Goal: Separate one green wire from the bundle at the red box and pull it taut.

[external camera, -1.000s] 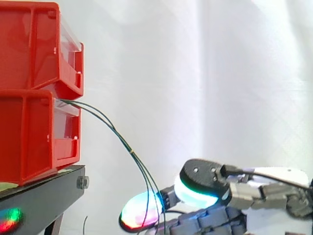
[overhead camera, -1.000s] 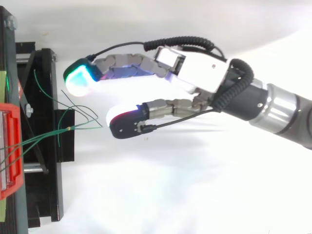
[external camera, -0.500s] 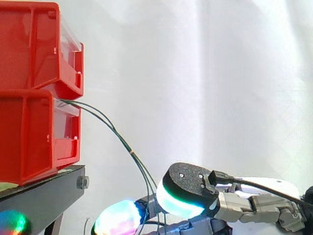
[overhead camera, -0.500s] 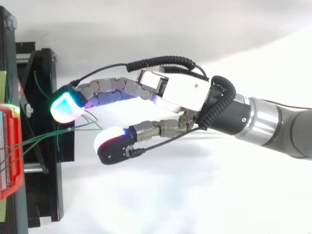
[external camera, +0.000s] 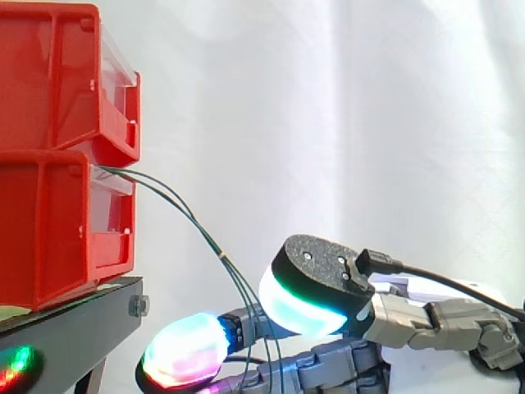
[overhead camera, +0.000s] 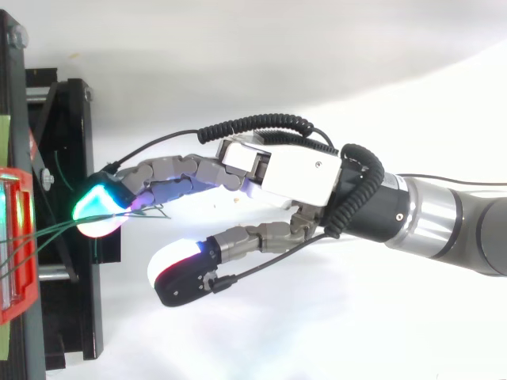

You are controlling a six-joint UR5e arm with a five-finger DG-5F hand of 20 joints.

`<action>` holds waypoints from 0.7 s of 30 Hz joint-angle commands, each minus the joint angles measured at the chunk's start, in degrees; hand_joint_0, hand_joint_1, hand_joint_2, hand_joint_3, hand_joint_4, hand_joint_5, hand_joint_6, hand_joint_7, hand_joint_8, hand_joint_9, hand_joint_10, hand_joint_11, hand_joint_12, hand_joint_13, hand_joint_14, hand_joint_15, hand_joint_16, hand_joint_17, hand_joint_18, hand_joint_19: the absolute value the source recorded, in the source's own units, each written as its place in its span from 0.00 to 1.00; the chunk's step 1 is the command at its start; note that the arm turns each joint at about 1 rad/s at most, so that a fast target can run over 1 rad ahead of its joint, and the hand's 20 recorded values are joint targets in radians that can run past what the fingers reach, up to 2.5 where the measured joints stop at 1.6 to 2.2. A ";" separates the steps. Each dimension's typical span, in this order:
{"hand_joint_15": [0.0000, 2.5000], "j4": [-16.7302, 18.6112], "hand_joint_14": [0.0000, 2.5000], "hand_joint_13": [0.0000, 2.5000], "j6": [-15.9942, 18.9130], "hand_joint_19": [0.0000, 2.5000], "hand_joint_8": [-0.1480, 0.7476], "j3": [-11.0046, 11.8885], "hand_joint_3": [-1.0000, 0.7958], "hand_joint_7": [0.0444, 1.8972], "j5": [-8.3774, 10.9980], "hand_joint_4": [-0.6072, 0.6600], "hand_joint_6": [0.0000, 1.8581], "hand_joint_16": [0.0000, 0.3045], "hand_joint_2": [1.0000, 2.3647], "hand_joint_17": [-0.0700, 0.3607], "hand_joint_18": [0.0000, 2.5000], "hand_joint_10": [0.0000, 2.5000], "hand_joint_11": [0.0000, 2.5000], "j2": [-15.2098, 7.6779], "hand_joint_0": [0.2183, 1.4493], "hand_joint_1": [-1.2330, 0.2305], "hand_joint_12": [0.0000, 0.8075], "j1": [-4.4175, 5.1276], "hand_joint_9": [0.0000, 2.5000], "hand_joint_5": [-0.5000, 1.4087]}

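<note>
Several thin green wires (external camera: pixel 176 200) leave the lower red box (external camera: pixel 57 230) as a bundle and curve down to the right. From above, the green wires (overhead camera: pixel 51 230) run from the red box (overhead camera: pixel 16 237) out over one of my fingertips. My hand (overhead camera: pixel 301 170) reaches in from the right with its fingers nearly straight. One glowing fingertip lies under the wires just off the stand's edge. The thumb (overhead camera: pixel 182 273) is spread wide to the near side, apart from the wires. In the side view the hand (external camera: pixel 344 369) sits low, and the wires pass down between its pads. The hand is open.
A second red bin (external camera: pixel 57 74) is stacked on the lower one. Both rest on a black stand (external camera: pixel 74 324), whose frame (overhead camera: pixel 71 317) lies just left of my fingertips. A white curtain hangs behind.
The hand has moved left toward the stand. One fingertip now lies under the wires, and the thumb is still spread about as far from the fingers.
</note>
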 commanded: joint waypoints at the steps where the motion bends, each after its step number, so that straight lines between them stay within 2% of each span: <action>1: 0.07 -0.28 0.00 0.15 0.09 0.22 0.42 0.03 0.30 0.33 -0.14 0.63 0.27 0.19 0.00 0.46 0.13 0.00 0.00 0.35 0.28 0.46 0.41 0.13 0.24 0.16; 5: 0.07 -1.51 0.00 0.15 0.53 0.22 0.42 -0.05 0.30 0.34 -0.93 0.64 0.27 0.19 0.00 0.46 0.13 0.00 0.01 1.50 0.28 0.46 0.41 0.13 0.24 0.17; 11: 0.07 -5.46 0.00 0.16 0.36 0.22 0.42 -0.05 0.30 0.34 -1.10 0.64 0.27 0.19 0.00 0.46 0.14 0.00 0.01 3.87 0.29 0.47 0.41 0.13 0.25 0.17; 16: 0.07 -5.73 0.00 0.16 0.36 0.22 0.42 0.03 0.30 0.34 -1.10 0.64 0.27 0.19 0.00 0.46 0.14 0.00 0.01 3.87 0.29 0.47 0.41 0.13 0.25 0.17; 21: 0.08 -5.82 0.00 0.16 0.53 0.22 0.43 0.03 0.30 0.35 -1.10 0.65 0.27 0.19 0.00 0.46 0.14 0.00 0.01 3.87 0.29 0.47 0.41 -0.49 0.25 0.17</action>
